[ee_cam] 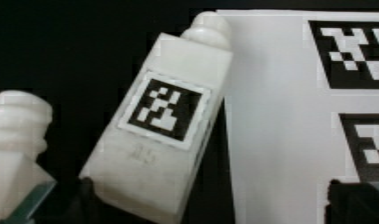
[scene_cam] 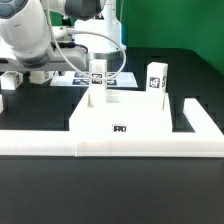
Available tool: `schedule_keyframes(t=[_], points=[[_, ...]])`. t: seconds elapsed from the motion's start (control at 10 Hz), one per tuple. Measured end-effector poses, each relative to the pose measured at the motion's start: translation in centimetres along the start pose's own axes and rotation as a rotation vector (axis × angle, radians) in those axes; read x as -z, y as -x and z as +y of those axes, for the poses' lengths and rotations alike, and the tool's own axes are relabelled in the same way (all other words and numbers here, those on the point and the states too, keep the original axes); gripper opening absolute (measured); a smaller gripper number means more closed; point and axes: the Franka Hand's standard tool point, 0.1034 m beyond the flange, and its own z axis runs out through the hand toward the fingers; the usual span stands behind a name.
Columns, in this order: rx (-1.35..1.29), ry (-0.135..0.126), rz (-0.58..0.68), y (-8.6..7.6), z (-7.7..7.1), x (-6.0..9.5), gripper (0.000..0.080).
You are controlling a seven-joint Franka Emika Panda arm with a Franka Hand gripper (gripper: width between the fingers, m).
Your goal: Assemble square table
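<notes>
At the exterior view's upper left, my end effector [ee_cam: 195, 205] hangs, jaws apart, over a lying leg [ee_cam: 165, 110]. The panel [scene_cam: 120, 118] sits mid-frame on the surface [scene_cam: 40, 190]. Leg pickup, I judge: next I should descend and clamp squarely.

1 panel [scene_cam: 120, 118], 2 standing legs [scene_cam: 98, 82] [scene_cam: 157, 77].

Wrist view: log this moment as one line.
claw: open, empty | short white tagged plastic leg: lying loose below claw, beside marker board | large flat white square plastic panel: two other legs upright on it
</notes>
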Motion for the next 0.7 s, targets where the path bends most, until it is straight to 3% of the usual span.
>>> schedule_keyframes(t=[0.3,0.4,0.7], points=[[0.02,-0.005,0.01,0.0,0.5,-0.6,0.0649],[0.024,-0.007,0.016,0.1,1.0,0.3,0.0649],[0.025,-0.011,0.03,0.5,1.1,1.2,0.0649]])
